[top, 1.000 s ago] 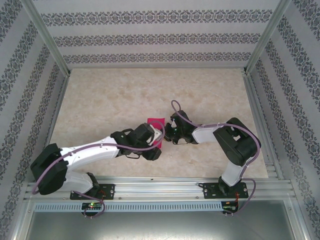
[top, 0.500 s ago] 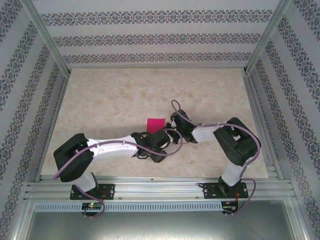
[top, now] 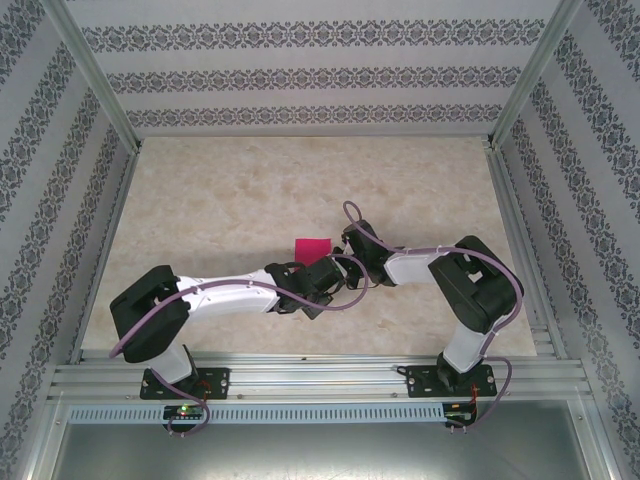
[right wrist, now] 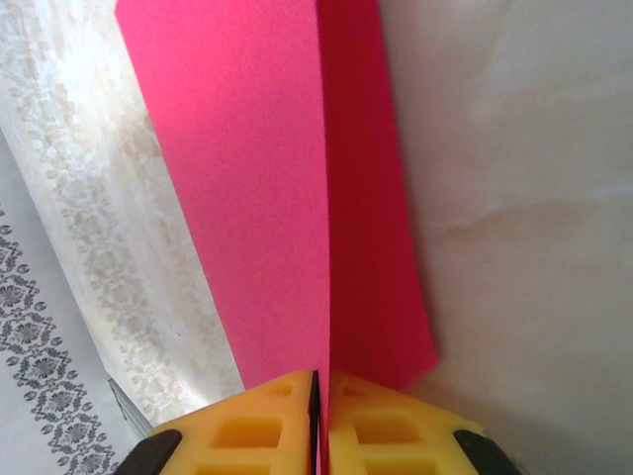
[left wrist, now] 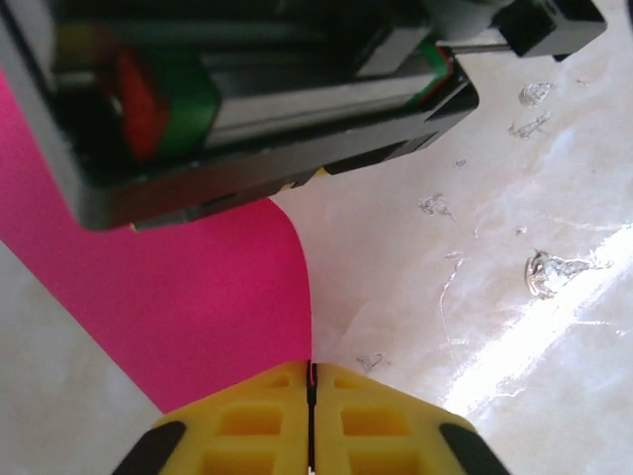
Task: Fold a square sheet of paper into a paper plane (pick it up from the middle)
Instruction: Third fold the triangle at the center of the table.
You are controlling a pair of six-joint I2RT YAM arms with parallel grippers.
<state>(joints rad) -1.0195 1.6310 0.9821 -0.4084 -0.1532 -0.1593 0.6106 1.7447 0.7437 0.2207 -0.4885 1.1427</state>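
Note:
The square sheet of paper (top: pixel 311 247) is magenta-pink and sits mid-table, bent up along a centre crease between the two grippers. In the right wrist view the paper (right wrist: pixel 257 198) stands as two flaps meeting at a sharp vertical crease, and my right gripper (right wrist: pixel 321 381) is shut on the near end of that crease. In the left wrist view the paper (left wrist: pixel 198 307) curves up to my left gripper (left wrist: pixel 312 381), whose yellow fingertips (left wrist: pixel 247 416) are shut on its edge. From above, the left gripper (top: pixel 322 272) and right gripper (top: pixel 345 262) meet just right of the paper.
The beige marble tabletop (top: pixel 220 190) is walled by patterned panels at the back and sides. An aluminium rail (top: pixel 320 375) runs along the near edge. The right arm's black wrist body (left wrist: pixel 257 99) hangs close above the left fingers.
The left arm has swung its elbow up and its gripper right, then closed on the paper's edge. Less of the paper shows from above. The right gripper has stayed put.

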